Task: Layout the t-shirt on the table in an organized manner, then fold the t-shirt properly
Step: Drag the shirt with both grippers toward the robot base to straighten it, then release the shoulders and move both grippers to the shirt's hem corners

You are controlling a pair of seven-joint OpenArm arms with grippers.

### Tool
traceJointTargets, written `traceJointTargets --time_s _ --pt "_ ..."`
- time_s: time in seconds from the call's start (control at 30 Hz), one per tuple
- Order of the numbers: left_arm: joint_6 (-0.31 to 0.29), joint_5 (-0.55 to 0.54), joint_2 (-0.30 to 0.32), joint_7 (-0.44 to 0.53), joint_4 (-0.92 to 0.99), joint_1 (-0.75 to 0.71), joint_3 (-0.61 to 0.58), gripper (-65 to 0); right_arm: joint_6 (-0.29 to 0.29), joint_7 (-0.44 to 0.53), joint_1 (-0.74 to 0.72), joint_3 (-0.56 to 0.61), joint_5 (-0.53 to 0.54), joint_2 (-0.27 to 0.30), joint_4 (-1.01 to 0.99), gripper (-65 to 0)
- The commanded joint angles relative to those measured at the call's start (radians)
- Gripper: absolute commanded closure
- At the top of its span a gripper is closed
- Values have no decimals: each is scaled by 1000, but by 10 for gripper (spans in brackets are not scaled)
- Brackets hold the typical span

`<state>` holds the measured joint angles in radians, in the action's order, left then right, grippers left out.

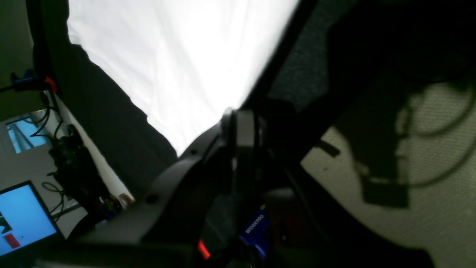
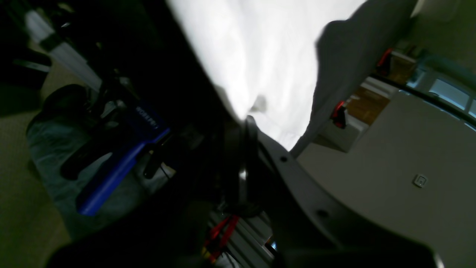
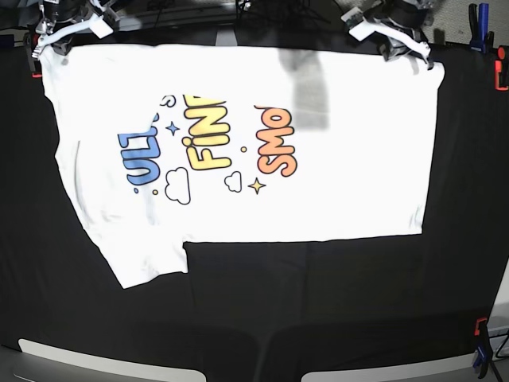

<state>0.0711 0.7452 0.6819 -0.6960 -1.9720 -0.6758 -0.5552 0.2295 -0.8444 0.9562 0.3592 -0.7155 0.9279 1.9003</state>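
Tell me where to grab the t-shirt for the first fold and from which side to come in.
Both grippers sit at the far edge of the t-shirt: the left gripper at one far corner, the right gripper at the other. The shirt's far part is already folded over some of the print, so pinching those two far corners from the far side looks best, then drawing them toward the near edge.

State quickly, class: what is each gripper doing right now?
Left gripper: shut on the t-shirt at its far edge.
Right gripper: shut on the t-shirt's other far corner.

Both claws' tips blurred against t-shirt [image 1: 178,63].
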Motion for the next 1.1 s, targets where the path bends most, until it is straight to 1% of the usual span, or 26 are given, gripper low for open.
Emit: traceJointTargets --time_s 0.0,0.27,0.47,0.5,0.57,0.6,0.63,0.67,0.73,0.8,0.9,0.93,0.97,1.0,1.03,1.07 --pt "16 14 12 7 -18 -8 3 0 18 -21 8 -6 -19 14 13 0" --pt "16 14 15 0 -18 -8 4 0 18 -44 8 -6 -19 14 13 0" --pt "16 13 14 0 -18 -8 4 0 18 -89 8 -6 -19 14 13 0" --pt "17 12 14 0 -18 -8 4 -36 18 -89 8 -6 -19 14 13 -29" --pt "20 -9 14 0 -18 -8 4 -150 19 -89 8 -6 -19 14 13 -159" --pt "24 -24 14 -2 -18 -8 4 -194 28 -92 8 -6 -18 14 13 -216" --pt "24 -40 14 -8 -18 -8 4 -216 47 -92 8 -6 -19 14 13 -259" --pt "24 -51 13 -20 -18 -8 4 -220 67 -99 8 -6 -19 14 13 -285" --pt "24 -71 14 -61 -18 -8 4 -220 93 -113 9 -6 -19 14 13 -291" --pt "24 -74 14 -116 -18 -9 4 -220 93 -111 16 -5 -19 14 14 -291" --pt "27 -73 14 -218 -18 -9 4 -220 93 -80 66 -4 -32 14 20 -291" --pt "41 -73 14 -255 -18 -10 4 -220 93 -72 93 -3 -60 14 24 -291" --pt "71 -67 14 -294 -18 -12 4 -220 94 -71 121 0 -90 14 30 -291" --pt "104 -43 14 -349 -18 -12 4 -220 108 -71 148 4 -119 14 38 -291" --pt "141 4 14 -428 -18 -11 4 -220 135 -70 171 10 -142 14 49 -291" --pt "171 74 14 -513 -18 -10 4 -220 171 -71 188 13 -154 14 62 -291"
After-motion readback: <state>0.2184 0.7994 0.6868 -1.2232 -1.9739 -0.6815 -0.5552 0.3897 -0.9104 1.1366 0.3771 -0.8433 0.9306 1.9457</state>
